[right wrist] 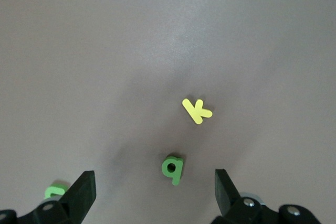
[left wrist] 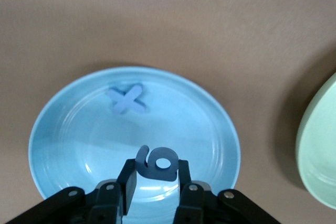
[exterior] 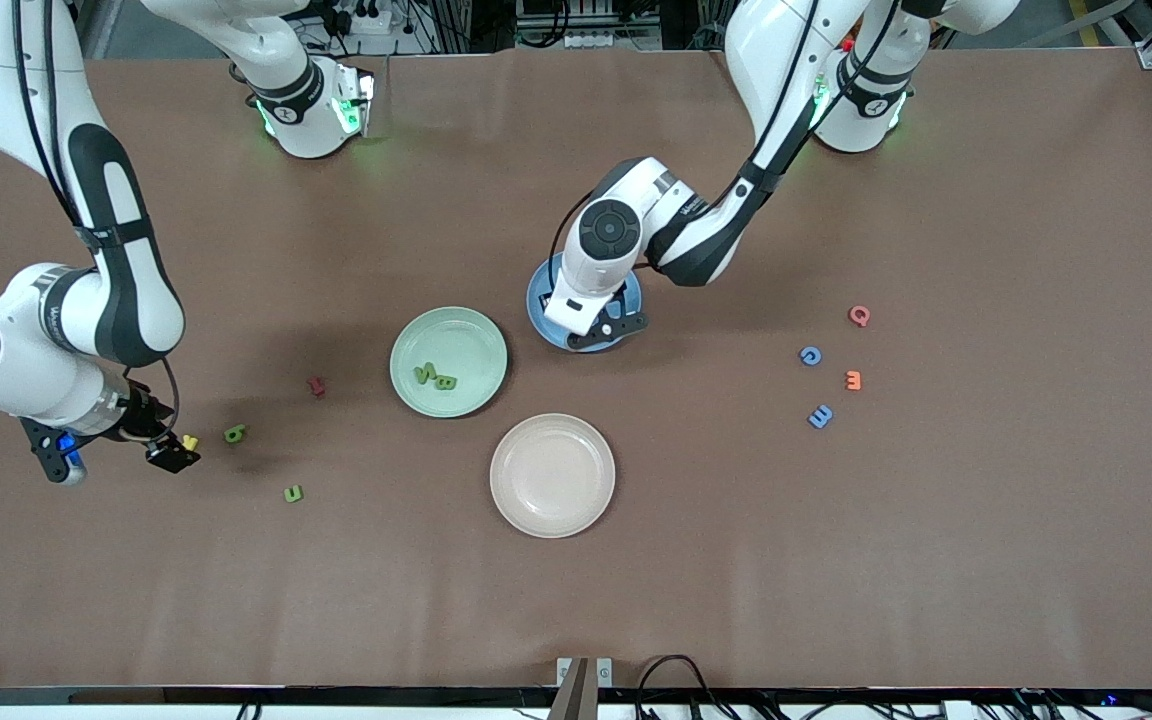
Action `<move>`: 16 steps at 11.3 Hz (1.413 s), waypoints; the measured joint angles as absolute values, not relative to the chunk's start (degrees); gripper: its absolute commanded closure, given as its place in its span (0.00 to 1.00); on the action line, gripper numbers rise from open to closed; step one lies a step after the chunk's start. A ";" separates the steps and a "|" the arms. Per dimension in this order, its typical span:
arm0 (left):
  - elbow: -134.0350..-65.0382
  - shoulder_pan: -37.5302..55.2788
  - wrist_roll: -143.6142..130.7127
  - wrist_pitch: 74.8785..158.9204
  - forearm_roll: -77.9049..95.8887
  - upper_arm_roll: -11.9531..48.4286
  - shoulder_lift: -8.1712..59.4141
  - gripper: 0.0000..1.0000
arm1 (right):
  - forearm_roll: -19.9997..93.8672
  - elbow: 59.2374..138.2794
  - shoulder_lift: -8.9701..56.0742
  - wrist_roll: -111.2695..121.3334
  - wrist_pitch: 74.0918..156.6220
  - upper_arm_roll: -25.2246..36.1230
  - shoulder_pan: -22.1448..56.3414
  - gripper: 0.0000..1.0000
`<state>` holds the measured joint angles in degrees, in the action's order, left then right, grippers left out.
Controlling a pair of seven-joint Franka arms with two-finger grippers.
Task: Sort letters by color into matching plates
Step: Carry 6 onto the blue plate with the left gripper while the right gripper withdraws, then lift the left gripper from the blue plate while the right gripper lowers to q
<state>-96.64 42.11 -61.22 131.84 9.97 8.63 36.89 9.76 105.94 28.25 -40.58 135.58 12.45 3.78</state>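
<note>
The left gripper [left wrist: 155, 182] hangs over the blue plate [left wrist: 63, 129], its fingers pinching a blue 6 [left wrist: 156, 163] upright between them. In the same plate, apart from the held digit, a blue X [left wrist: 126, 99] lies flat. In the front view the left arm's wrist covers most of this plate, so only its rim shows. Beside it, toward the right arm's end, sits the mint green plate [exterior: 406, 345], with a dark green N [exterior: 424, 374] and a dark green B [exterior: 445, 381] touching each other in it. The beige-white plate [exterior: 552, 475] lies nearer the front camera than both. Toward the left arm's end, well apart from the plates, lie a blue C [exterior: 810, 355], a blue E [exterior: 820, 416], an orange letter [exterior: 853, 380] between them, and a pink letter [exterior: 859, 316].

The right gripper [right wrist: 155, 190] hovers with fingers spread wide and nothing between them, over a dark green q [right wrist: 173, 168]. The yellow K [right wrist: 196, 110] lies just beside that letter. Another dark green letter [exterior: 293, 493] lies nearer the front camera, and a dark red letter [exterior: 316, 386] lies toward the green plate.
</note>
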 measured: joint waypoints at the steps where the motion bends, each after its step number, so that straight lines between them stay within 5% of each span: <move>1: -97.05 42.56 -62.75 131.83 8.81 8.75 36.90 1.00 | 9.87 106.00 28.43 -44.05 135.89 12.41 3.90 0.00; 3: -97.71 42.94 -66.50 131.83 5.23 9.76 36.92 1.00 | 9.91 106.20 29.30 -49.46 137.39 12.30 4.42 0.00; 4: -97.86 43.07 -67.05 131.83 4.84 10.00 36.97 0.24 | 9.93 106.24 29.93 -51.85 137.98 12.25 4.69 0.00; 5: -97.94 43.12 -67.12 131.83 4.77 10.07 37.01 0.00 | 9.94 106.26 30.61 -54.38 138.59 12.23 5.01 0.00; 16: -98.06 40.28 -62.83 131.31 3.34 9.91 36.79 0.00 | 11.87 107.59 32.72 -61.98 139.90 12.33 5.64 0.00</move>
<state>-98.06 40.28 -62.83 131.31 3.34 9.91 36.79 11.87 107.59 32.72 -61.98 139.90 12.33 5.64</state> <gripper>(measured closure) 0.000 0.000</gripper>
